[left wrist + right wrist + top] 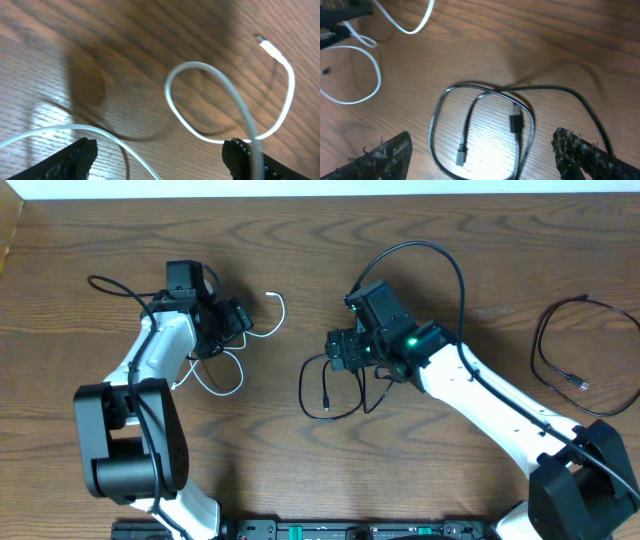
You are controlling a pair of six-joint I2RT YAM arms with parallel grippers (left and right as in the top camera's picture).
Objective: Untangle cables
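Both my grippers are wide open and hold nothing. The left gripper point(160, 146) hangs over the white cable point(195, 64), whose loop fills the middle of the left wrist view with its plug point(270, 48) at the upper right. The right gripper point(482, 137) hangs over the black cable point(470, 86), coiled on itself in the lower middle of the right wrist view. From overhead the white one lies left of centre and the black one at centre, apart on the table point(320, 480), so I judge that what remains is opening each coil. To do that well I would drop my right fingers onto one strand just behind the black plug point(516, 122), close on that strand only, and draw it away from the coil, low along the wood. My left would do the same near the white plug. In the left wrist view a white strand runs blurred across my right-hand finger point(240, 152), and I cannot tell whether it touches. The overhead view hides my fingertips under the wrists, and part of the white cable under the left arm. The black cable leaves the right wrist frame at lower right. Another black cord point(580, 383) lies at far right overhead, and I cannot tell whether it belongs to the task.
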